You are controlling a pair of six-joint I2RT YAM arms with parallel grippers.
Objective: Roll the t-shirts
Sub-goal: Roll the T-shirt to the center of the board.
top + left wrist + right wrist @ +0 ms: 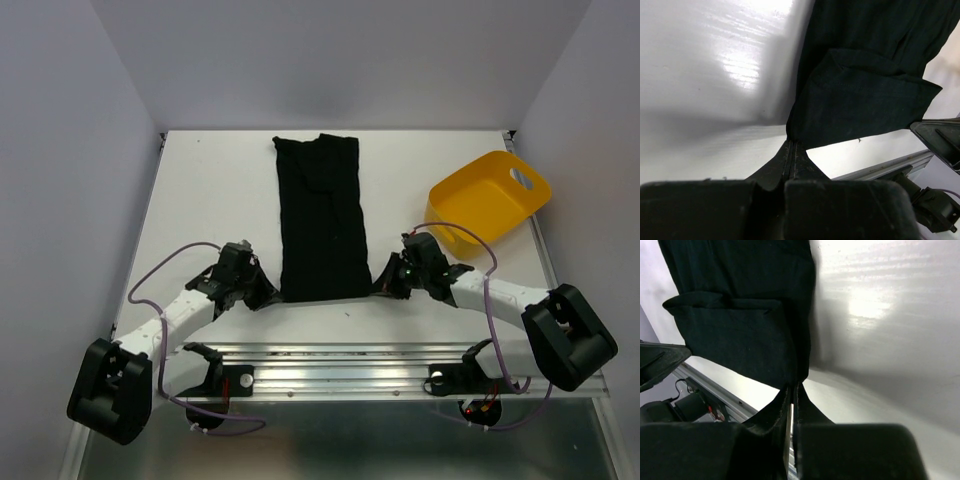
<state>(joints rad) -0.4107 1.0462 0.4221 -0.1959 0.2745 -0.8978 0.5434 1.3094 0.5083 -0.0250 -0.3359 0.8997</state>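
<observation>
White table (200, 190) | black t-shirt (320, 220) folded lengthwise, centre | left gripper (791, 146) pinching its near left corner | right gripper (793, 389) pinching its near right corner

PLACE: robot lab cell | EVIDENCE: white table (210, 200) boxed by plain walls (70, 150) on three sides | aluminium rail (340, 368) at table's near edge, left arm (185, 312) and right arm (500, 295) bolted there

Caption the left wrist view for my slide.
Left tool shut on a corner of the folded black t-shirt on the white table.
</observation>
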